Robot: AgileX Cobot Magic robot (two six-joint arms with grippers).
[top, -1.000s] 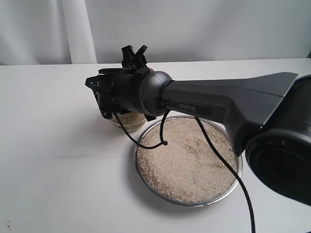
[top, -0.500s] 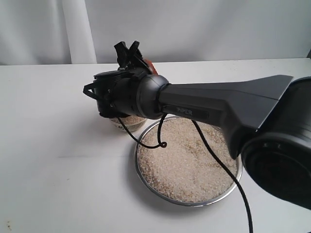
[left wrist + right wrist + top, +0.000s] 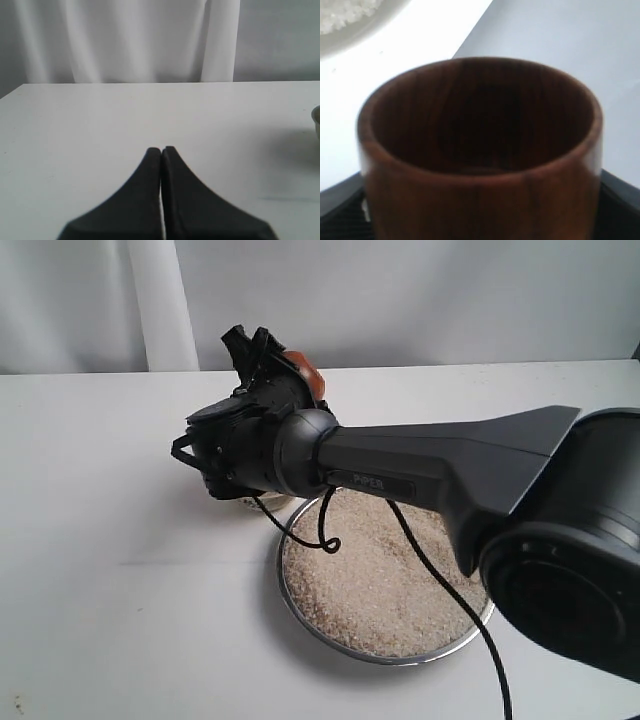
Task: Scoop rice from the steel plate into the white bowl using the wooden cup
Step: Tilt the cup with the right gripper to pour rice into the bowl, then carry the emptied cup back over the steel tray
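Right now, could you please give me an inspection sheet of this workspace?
Surface: white table, a few loose grains beside the bowl.
Job's things: steel plate covered with rice; white bowl holds rice, mostly hidden behind the right arm in the exterior view; wooden cup looks empty.
Clutter: nothing seen.
Grippers: right pincer shut on the wooden cup, near the bowl; left pincer shut, empty, over bare table.
Cables: black cable hangs from the right arm, looping over the plate.
Surroundings: white curtain, pale wall.
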